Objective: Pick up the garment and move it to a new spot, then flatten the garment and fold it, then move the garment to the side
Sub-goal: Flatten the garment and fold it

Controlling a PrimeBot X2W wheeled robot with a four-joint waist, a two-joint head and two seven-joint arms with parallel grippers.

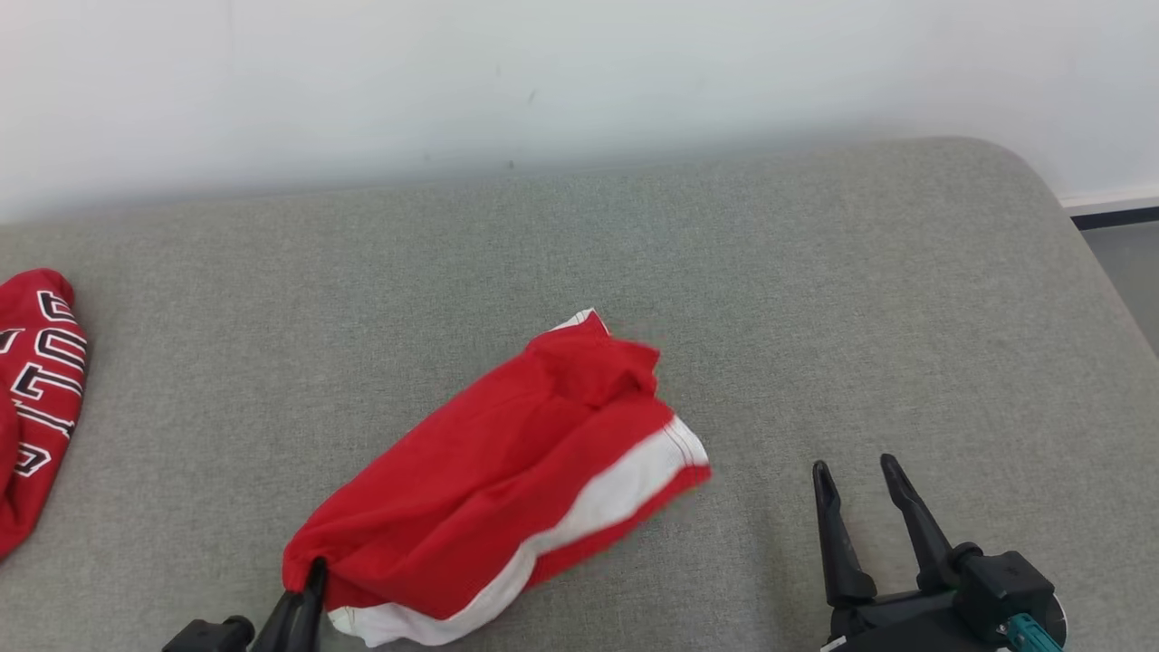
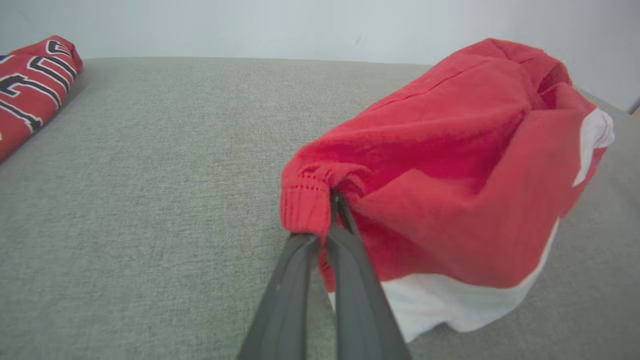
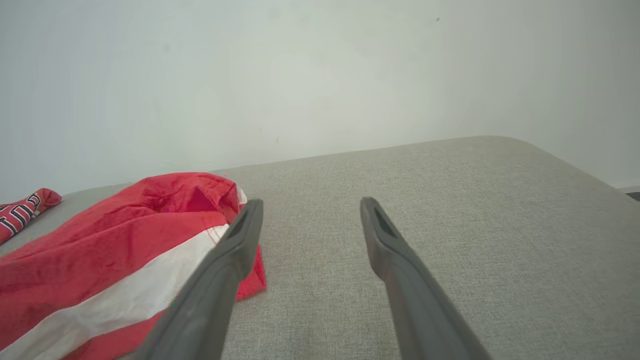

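Garment (image 1: pixel 507 471): red with a white band, bunched into a lump near the middle of the grey surface (image 1: pixel 815 272), a bit to the near-left. It runs diagonally, from the near-left corner up to a far-right end with a white hem.
Left hand (image 2: pixel 336 200): clamped tight on the garment's near-left corner. In the wrist view both fingers are pressed together with a ribbed red edge pinched between them. The head view cuts this hand off at the bottom edge, so you mostly get the finger ends going into the cloth.
Right hand (image 1: pixel 856 464): wide open with nothing in it, sitting near-right of the garment and not touching it. Its fingers point toward the far wall (image 1: pixel 543 81).
Hard to tell: what kind of garment it is, since it's too crumpled. I also can't say if the gripped corner is off the surface or just resting on it. The far-right edge looks a little smeared in the head view.
Hidden: whatever cloth is folded underneath, and the fingertips inside the fold.
Other cloth (image 1: pixel 36 398): red with black-and-white lettering, at the far left and well apart from the garment. It's chopped by the frame edge, so the lettering can't be read.
Floor (image 1: pixel 1127 263): just a sliver past the right end of the surface.
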